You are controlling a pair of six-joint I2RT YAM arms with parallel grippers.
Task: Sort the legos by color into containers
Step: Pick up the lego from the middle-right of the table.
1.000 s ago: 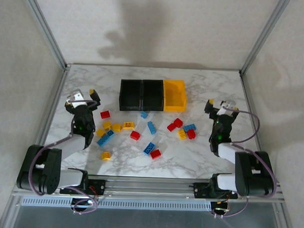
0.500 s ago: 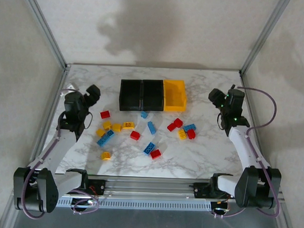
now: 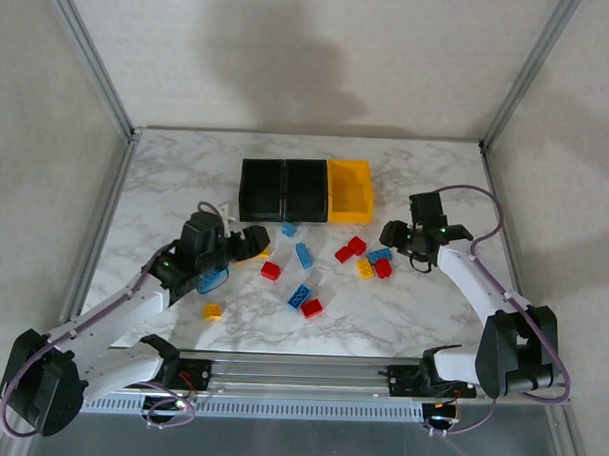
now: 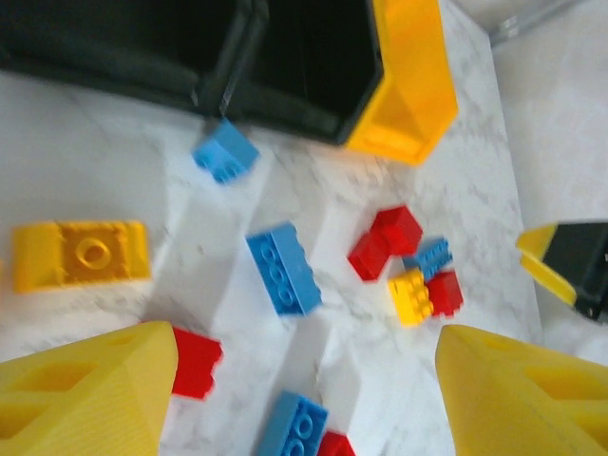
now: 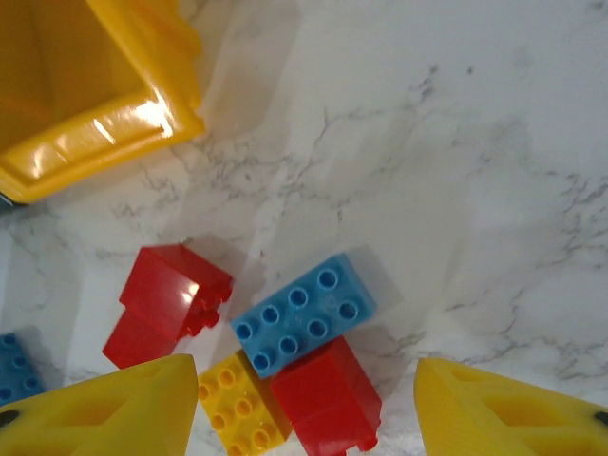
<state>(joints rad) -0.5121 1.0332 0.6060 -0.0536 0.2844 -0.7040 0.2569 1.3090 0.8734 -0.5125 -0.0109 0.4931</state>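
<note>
Right wrist: right gripper (image 5: 302, 372) spread, empty, above blue lego (image 5: 302, 318).

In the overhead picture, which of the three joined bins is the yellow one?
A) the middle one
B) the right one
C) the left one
B: the yellow bin stands at the right end of the row, with the black bins to its left.
</note>
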